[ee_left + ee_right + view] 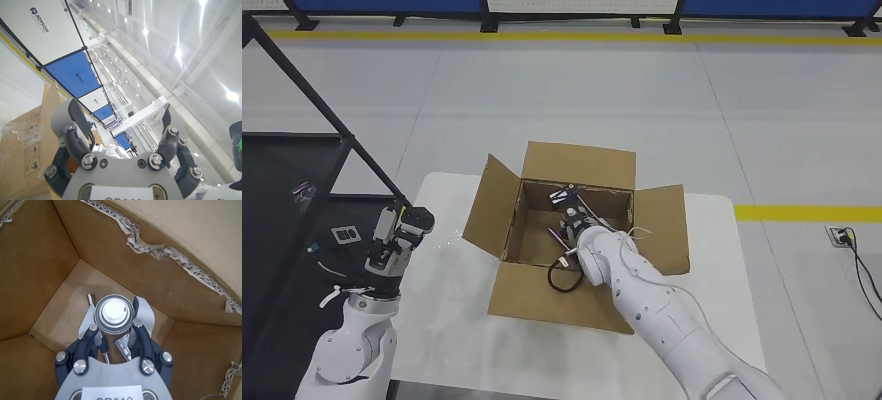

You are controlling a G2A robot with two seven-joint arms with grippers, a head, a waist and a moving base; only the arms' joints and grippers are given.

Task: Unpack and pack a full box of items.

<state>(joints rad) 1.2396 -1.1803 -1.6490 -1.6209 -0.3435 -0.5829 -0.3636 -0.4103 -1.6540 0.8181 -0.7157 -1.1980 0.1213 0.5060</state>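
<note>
down inside the cardboard box (577, 160), toward its far wall, the right gripper (113, 308) is closed on a metal spray can (114, 321) w/ a white cap. its pads (135, 304) press opposite sides of the body just under the top rim. the can looks upright, cap facing the wrist cam, but can't tell if its base sits on the box floor or hangs clear of it. under and beside it lie a thin metal rod w/ a dark grip (90, 298) and a silver ribbed tool (122, 344), both close to the can. a black looped cable (562, 282) hangs from the right wrist over the front wall. all four flaps are folded out and the far wall's top edge is torn. the left gripper (121, 111) is at the left side of the table (442, 330), apart from the box's left flap. its fingers are spread wide w/ nothing btwn them, pointing up, and a bit of clear plastic film (445, 238) lies just beside it. step in hand, my read: the can is being handled in the box, prob. an unpack lift, tho a pack placement can't be ruled out from this alone. if lifting, next move needs a straight vertical pull, keeping the can off the rod, tool and torn wall, then clear of the rim before going sideways to the table. if placing, set the base flat on a bare bit of floor, then open.
</note>
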